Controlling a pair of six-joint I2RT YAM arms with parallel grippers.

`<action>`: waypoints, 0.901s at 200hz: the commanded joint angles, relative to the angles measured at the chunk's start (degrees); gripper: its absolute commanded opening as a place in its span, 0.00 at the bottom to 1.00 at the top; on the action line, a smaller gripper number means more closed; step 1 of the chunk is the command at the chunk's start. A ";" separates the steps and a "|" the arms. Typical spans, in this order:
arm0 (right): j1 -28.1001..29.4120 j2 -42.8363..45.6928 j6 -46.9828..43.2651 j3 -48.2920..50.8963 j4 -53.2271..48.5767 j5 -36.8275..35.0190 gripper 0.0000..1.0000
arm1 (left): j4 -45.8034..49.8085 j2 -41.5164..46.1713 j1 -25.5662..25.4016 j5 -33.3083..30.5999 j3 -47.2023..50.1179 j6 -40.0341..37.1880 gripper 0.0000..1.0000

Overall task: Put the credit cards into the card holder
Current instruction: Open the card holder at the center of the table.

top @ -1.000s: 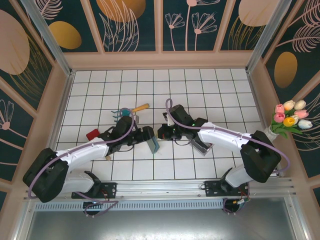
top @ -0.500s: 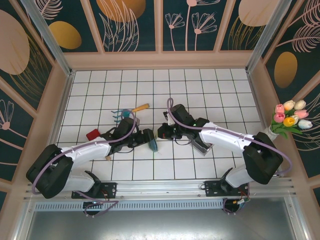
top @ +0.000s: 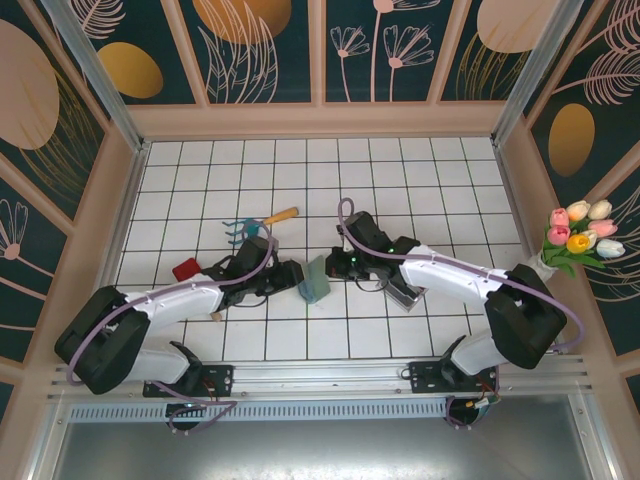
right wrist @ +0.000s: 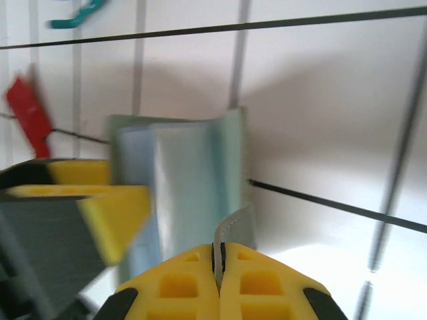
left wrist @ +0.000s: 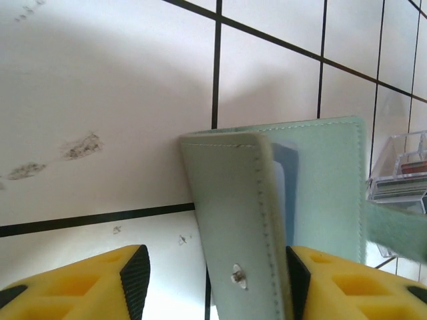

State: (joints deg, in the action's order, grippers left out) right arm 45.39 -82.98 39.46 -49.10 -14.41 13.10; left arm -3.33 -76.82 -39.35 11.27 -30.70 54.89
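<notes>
Card holder (top: 314,283) left of case (top: 405,294)

White tiled table (top: 420,190), black grid lines, wooden walls round it. Far left of centre: teal rake (top: 240,230) with wooden handle, lying flat. Nearer, left: red piece (top: 187,268). Centre: card holder (top: 314,280), open, standing on edge. Just right: clear case (top: 406,293) holding cards (left wrist: 400,187). Smudges (left wrist: 83,145) on tile beside the holder.

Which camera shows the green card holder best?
The left wrist view: the card holder is big and sharp there, its stitching clear. The top view shows it small and far away; the right wrist view shows it blurry.
</notes>
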 commanded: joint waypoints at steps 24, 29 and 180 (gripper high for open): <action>-1.35 -0.49 1.39 4.75 -1.22 -2.84 0.01 | 0.45 0.85 -0.27 -1.53 1.12 -0.68 0.49; -1.35 -0.61 1.52 4.96 -0.99 -2.89 0.01 | 0.08 0.44 -0.25 -1.16 1.08 -0.86 0.46; 0.49 5.00 3.12 -2.90 8.61 5.96 0.24 | -1.73 0.01 -0.27 0.99 -2.52 -2.05 0.01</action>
State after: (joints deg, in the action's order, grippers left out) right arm 44.36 -73.21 41.36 -51.29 -11.81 11.05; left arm -4.29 -77.62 -39.35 11.51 -31.62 52.80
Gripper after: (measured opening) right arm 0.255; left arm 0.092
